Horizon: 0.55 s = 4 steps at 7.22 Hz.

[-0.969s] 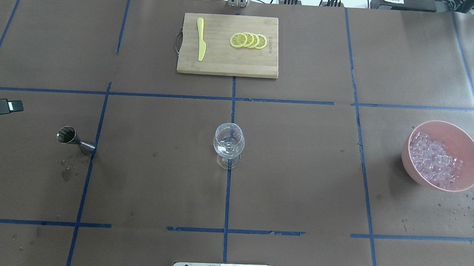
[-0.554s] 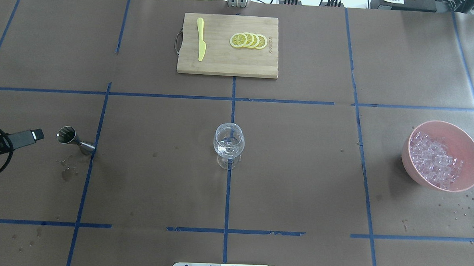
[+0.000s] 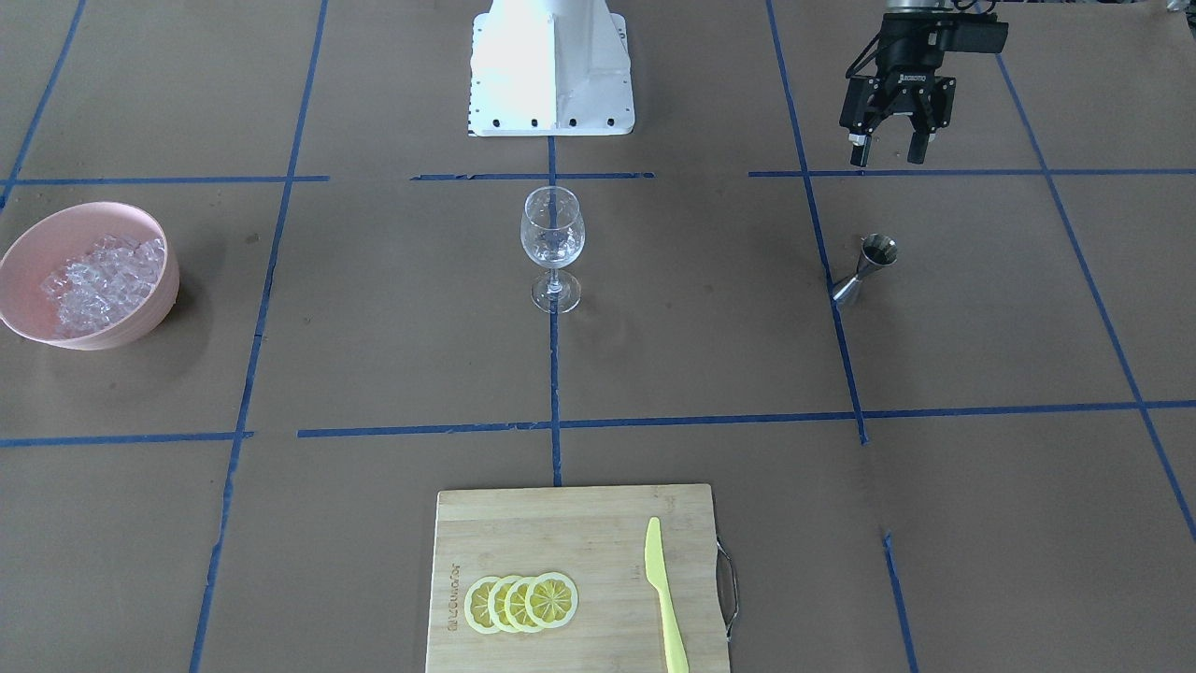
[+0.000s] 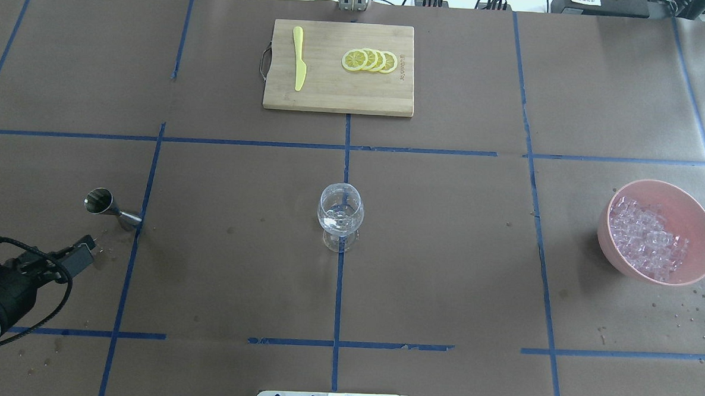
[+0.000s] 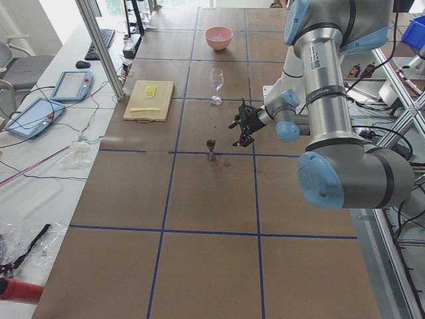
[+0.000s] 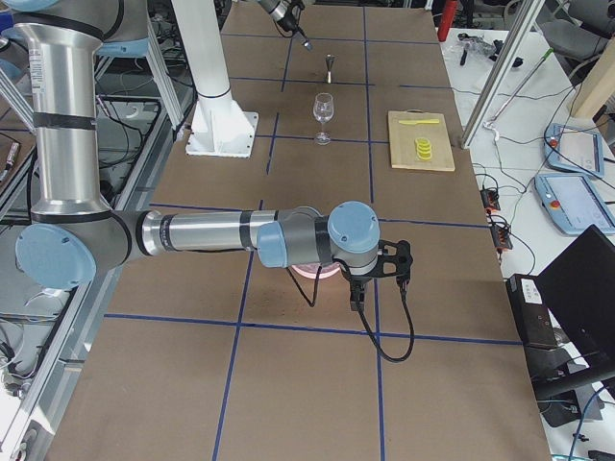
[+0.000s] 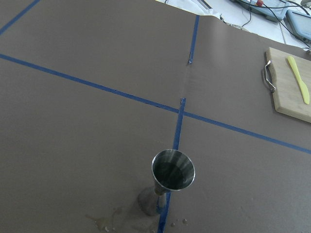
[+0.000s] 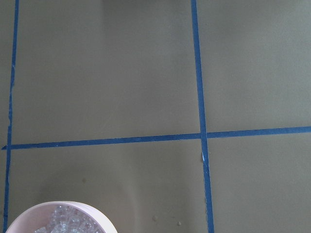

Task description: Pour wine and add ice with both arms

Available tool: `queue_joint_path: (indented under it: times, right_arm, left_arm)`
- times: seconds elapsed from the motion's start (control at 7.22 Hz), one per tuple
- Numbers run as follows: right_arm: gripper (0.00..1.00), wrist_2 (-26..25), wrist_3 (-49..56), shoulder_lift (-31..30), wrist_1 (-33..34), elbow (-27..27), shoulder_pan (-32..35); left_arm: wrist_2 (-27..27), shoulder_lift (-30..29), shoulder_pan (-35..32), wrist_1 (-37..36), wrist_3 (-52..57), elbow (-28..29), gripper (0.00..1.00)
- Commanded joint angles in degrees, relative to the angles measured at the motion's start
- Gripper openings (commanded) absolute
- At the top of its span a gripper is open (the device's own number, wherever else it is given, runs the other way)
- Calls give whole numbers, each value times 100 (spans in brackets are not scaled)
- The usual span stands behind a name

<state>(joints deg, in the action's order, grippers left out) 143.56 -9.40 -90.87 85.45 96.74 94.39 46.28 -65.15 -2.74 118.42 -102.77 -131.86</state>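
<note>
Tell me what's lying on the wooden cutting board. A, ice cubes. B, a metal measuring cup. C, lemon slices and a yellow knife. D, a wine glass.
C: the cutting board holds a row of lemon slices and a yellow knife, while the ice sits in the pink bowl.

light: bright, even | shadows: soft, faint | focus: sharp | glare: white base point(image 3: 551, 65)
</note>
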Motion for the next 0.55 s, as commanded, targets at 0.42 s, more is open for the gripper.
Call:
queue_joint_path:
  times: [0.42]
  right_arm:
    - [100,75,-150,17,7,47,-17]
  left_arm:
    - [-1595,-1086,221,-900,-332,1381,99]
